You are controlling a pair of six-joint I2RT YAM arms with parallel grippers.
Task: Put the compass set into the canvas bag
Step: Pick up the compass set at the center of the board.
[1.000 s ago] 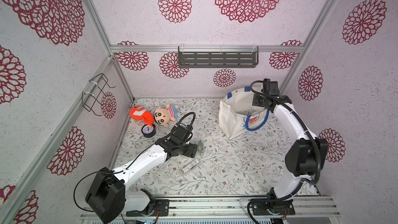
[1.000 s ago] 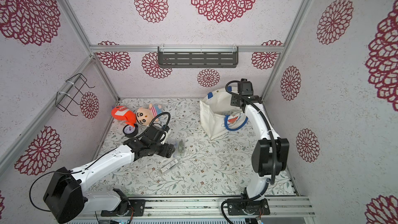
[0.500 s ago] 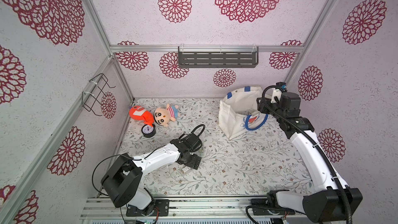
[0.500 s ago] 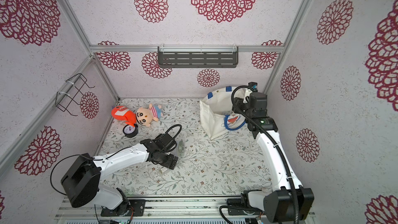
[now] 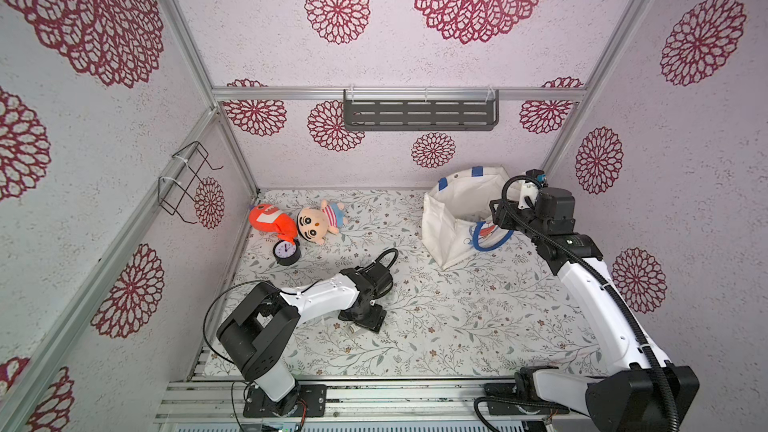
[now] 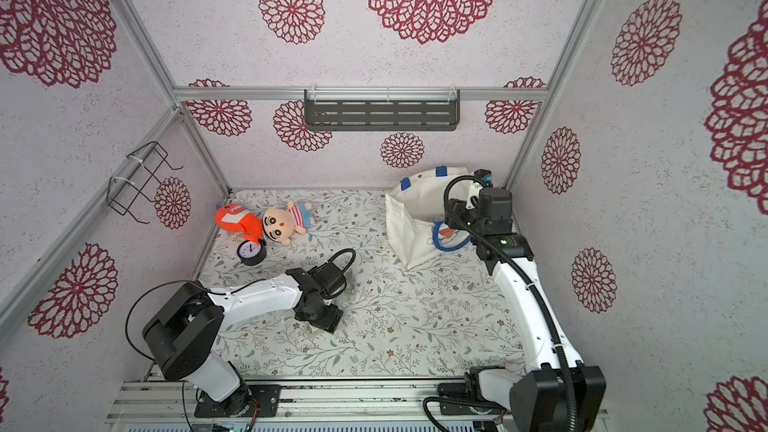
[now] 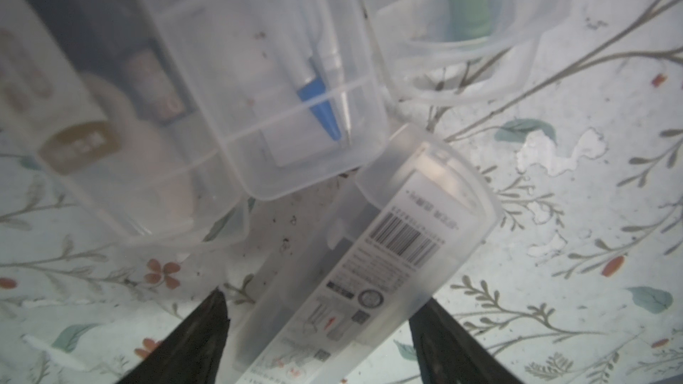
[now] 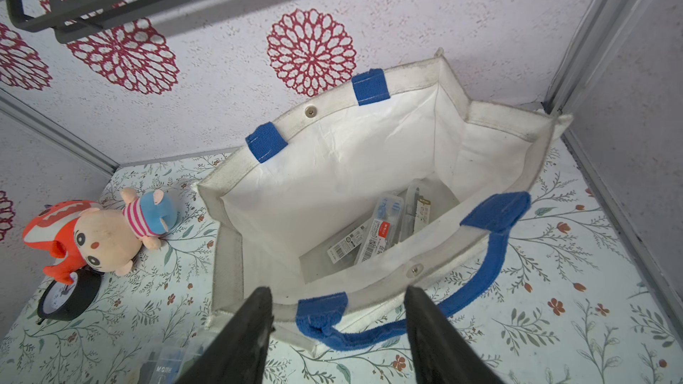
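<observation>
In the left wrist view a translucent compass set case (image 7: 377, 253) with a barcode label lies on the floral mat between the fingers of my left gripper (image 7: 325, 301). One finger touches the case, the other stands a little off it. More clear cases (image 7: 295, 105) lie just beyond. In both top views my left gripper (image 5: 361, 322) (image 6: 318, 320) points down at the mat. The canvas bag (image 5: 449, 218) (image 8: 332, 164) stands open at the back right with several compass cases (image 8: 380, 230) inside. My right gripper (image 8: 338, 293) (image 5: 500, 214) hovers open and empty above the bag's near rim and blue handle (image 8: 480, 271).
A plush doll (image 5: 318, 222), an orange plush (image 5: 270, 218) and a small black clock (image 5: 286, 251) lie at the back left. A grey shelf (image 5: 419, 114) hangs on the back wall and a wire rack (image 5: 187, 180) on the left wall. The bag stands close to the right wall.
My left arm has swung toward the front and come down over the case, and its jaws have narrowed. My right arm has risen a little over the bag.
</observation>
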